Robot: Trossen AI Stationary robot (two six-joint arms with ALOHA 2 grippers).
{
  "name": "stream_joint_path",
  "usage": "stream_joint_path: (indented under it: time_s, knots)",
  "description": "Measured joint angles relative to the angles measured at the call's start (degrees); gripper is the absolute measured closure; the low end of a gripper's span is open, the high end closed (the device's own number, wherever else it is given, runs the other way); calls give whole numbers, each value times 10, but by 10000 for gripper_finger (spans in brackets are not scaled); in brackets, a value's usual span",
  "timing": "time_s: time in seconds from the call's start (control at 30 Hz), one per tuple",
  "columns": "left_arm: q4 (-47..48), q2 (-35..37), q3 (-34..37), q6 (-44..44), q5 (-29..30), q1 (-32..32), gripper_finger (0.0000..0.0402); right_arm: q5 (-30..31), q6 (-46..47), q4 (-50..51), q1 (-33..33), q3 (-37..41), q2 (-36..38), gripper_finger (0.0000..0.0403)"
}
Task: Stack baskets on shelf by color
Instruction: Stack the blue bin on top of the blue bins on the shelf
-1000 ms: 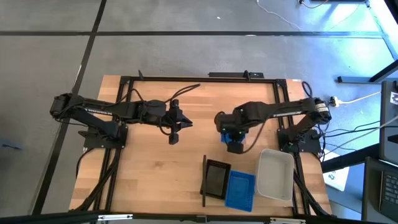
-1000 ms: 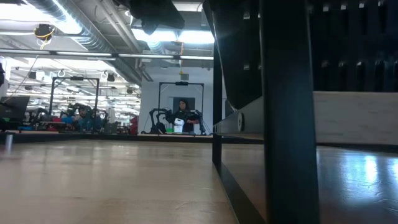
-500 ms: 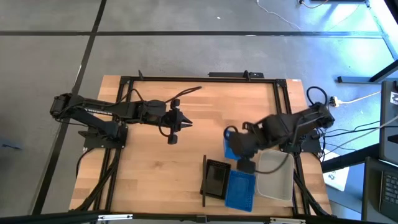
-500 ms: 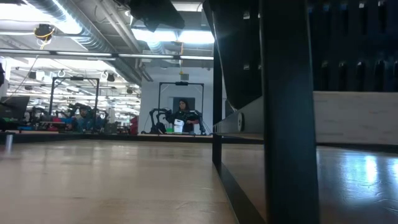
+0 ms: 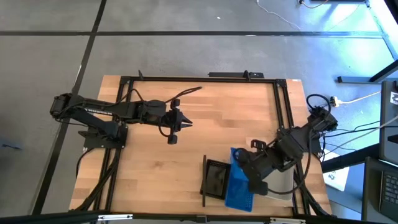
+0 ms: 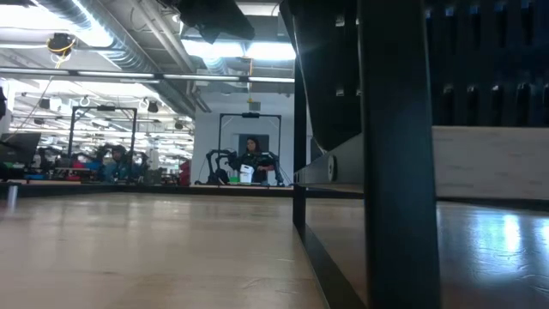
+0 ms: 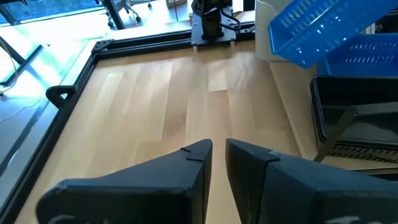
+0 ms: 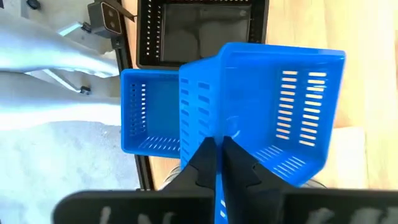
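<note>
Wooden table (image 5: 155, 168), black-framed, light plank top. At its near right part lies the shelf (image 5: 204, 180), with a black upright bar along one short edge. On the shelf, side by side: black basket (image 5: 217, 178), blue basket (image 5: 239, 193), white basket (image 5: 283, 180).

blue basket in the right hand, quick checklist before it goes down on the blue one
1. Grip: right hand shut on the wall of the held blue basket: ok.
2. Target: blue basket on the shelf open side up, nothing in it: ok.
3. Alignment: held basket tilted and offset from the target: not ok.
4. Black basket beside the target, apart from the held one: ok.
5. Left hand far off at mid-table: ok.
</note>
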State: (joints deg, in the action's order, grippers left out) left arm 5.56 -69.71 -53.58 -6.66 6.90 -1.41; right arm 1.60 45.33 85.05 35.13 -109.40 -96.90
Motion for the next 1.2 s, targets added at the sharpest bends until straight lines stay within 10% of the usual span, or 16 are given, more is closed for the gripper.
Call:
stream_joint_path:
  time_s: [0.57,1.2]
  knots:
    - [0,0,0,0,0,0,363,-33,56,-9,33,-99,0,403]
    - [0,0,0,0,0,12,363,-49,90,-87,54,19,0,403]
